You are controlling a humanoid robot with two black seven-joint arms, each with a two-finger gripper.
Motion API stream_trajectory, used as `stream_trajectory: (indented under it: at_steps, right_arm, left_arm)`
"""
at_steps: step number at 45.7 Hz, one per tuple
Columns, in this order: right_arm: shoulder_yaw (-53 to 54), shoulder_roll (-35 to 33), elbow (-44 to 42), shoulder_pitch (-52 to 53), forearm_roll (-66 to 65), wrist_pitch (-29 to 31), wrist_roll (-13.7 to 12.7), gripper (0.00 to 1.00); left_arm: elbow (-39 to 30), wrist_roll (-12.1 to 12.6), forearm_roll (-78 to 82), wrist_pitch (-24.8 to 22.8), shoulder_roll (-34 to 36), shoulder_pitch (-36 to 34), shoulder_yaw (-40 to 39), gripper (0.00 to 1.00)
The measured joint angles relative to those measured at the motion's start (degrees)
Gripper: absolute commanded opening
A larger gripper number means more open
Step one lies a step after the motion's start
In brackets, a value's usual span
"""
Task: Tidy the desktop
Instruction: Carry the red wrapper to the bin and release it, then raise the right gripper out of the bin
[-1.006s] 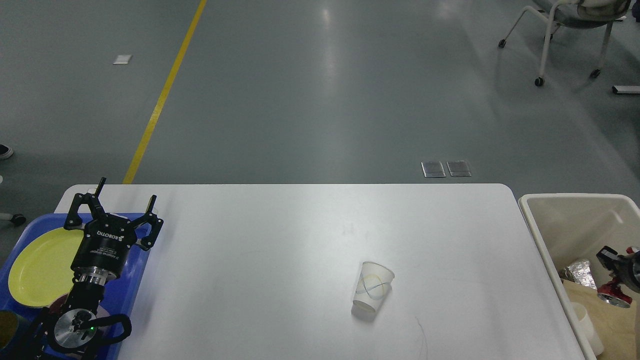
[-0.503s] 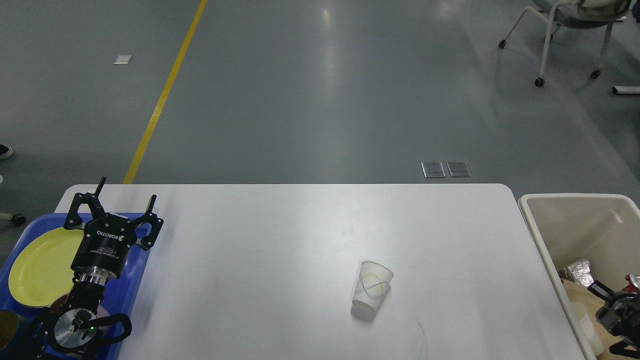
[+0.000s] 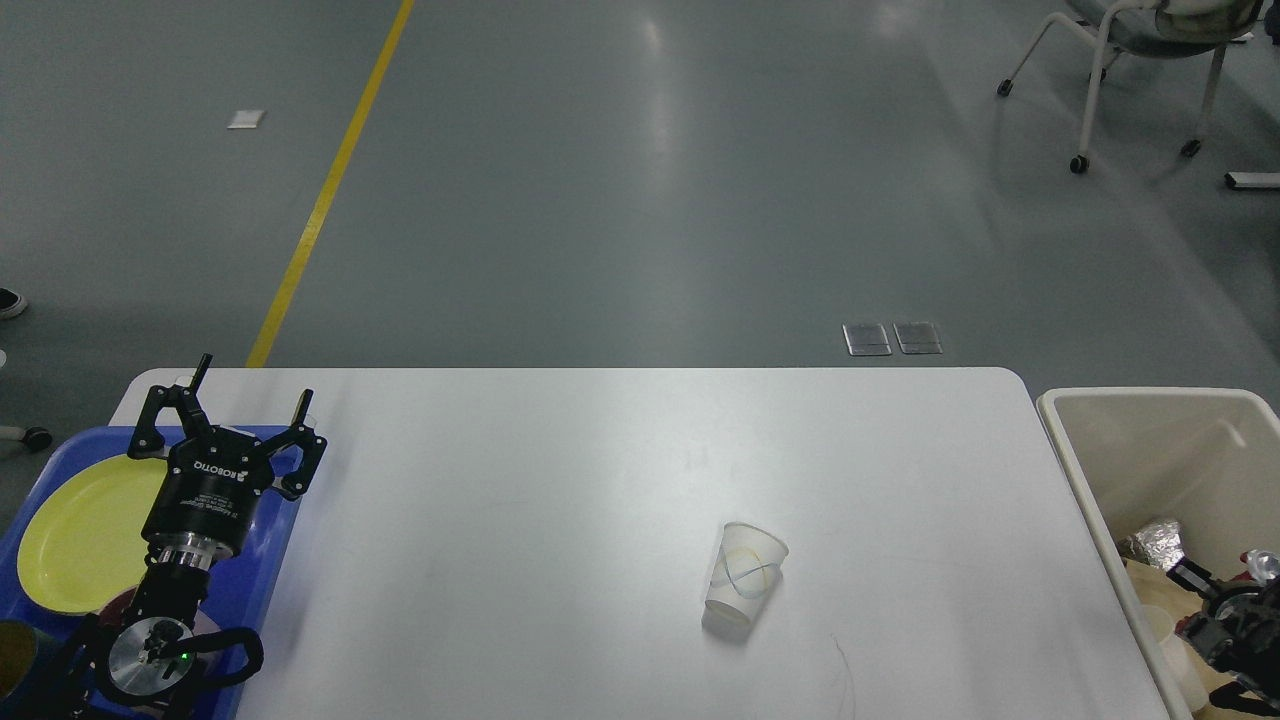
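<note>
A white desktop (image 3: pixel 560 520) carries one paper cup (image 3: pixel 743 582), lying on its side, right of the desktop's middle. At the desktop's left end lies a blue tray (image 3: pixel 262 560) with a yellow plate (image 3: pixel 80 545) on it, and the left gripper (image 3: pixel 250 415) hangs over the tray's far right corner with its fingers spread apart. Off the desktop's right end stands a beige bin (image 3: pixel 1095 470) holding crumpled foil (image 3: pixel 1150 543), and the right gripper (image 3: pixel 1225 615) sits low inside it, too dark to read.
</note>
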Motion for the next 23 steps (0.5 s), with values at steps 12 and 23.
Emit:
stream_trajectory:
  at_steps: [12, 23]
  right_arm:
    - [0.02, 0.04, 0.11, 0.2, -0.02, -0.1, 0.07, 1.0]
    - [0.34, -0.37, 1.23, 2.41, -0.12, 0.51, 0.17, 1.0]
  left_arm:
    - [0.0, 0.0, 0.0, 0.0, 0.0, 0.0, 0.0, 0.96]
    - [0.0, -0.01, 0.0, 0.0, 0.0, -0.01, 0.0, 0.96]
